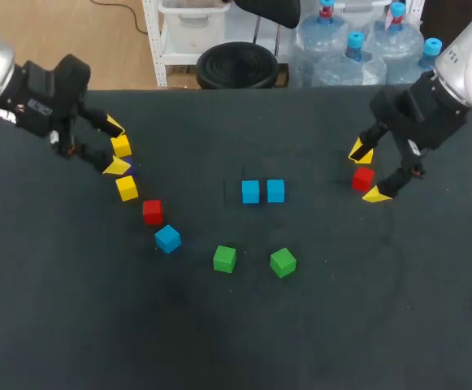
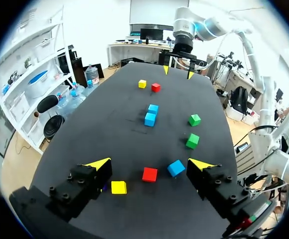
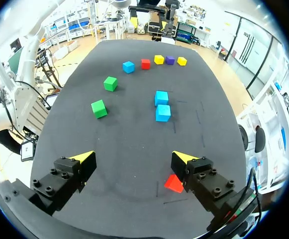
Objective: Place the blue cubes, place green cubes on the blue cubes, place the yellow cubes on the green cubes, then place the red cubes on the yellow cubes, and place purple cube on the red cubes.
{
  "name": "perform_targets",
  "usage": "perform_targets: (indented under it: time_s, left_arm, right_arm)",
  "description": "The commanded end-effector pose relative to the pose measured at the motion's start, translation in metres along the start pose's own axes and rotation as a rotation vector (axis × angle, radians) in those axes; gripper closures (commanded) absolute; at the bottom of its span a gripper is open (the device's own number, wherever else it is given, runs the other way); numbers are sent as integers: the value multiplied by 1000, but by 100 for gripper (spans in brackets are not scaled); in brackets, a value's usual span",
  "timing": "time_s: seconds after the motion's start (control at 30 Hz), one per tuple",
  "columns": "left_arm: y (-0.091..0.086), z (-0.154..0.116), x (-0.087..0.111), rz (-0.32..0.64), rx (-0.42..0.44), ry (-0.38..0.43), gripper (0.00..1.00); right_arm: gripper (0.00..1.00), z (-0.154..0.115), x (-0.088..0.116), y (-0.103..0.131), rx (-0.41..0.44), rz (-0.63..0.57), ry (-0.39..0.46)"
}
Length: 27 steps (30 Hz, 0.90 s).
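Purple cube (image 3: pixel 170 60) nearly hidden in the head view behind the left gripper (image 1: pixel 115 146); red cube (image 3: pixel 172 183) near the table's right edge partly covered by a right gripper (image 3: pixel 133 158) finger.

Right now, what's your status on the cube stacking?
Left claw open, right claw open, both empty. Two blue cubes side by side at centre, nothing stacked. Red cube close under right claw.

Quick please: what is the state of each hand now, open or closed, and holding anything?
Left hand: open, holding nothing.
Right hand: open, holding nothing; a red cube lies between its fingers, close to one.
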<state>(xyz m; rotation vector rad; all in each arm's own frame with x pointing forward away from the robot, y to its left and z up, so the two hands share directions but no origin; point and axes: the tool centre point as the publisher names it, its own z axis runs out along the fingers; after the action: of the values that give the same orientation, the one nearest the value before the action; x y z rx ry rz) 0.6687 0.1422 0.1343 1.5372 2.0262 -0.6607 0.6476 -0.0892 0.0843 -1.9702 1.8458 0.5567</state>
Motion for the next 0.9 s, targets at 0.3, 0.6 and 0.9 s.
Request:
perform_targets:
  time_s: [0.3,0.6,0.9]
  left_arm:
    - [3,1,0,3,9,0,0]
    - [0,24,3,181,64,188,0]
    - [-19,58,-12,419,170,200,0]
  right_arm:
    - [0,1,0,-1,-1,-1,-2]
    - [0,1,0,-1,-1,-1,-2]
    - [0,1,0,-1,-1,-1,-2]
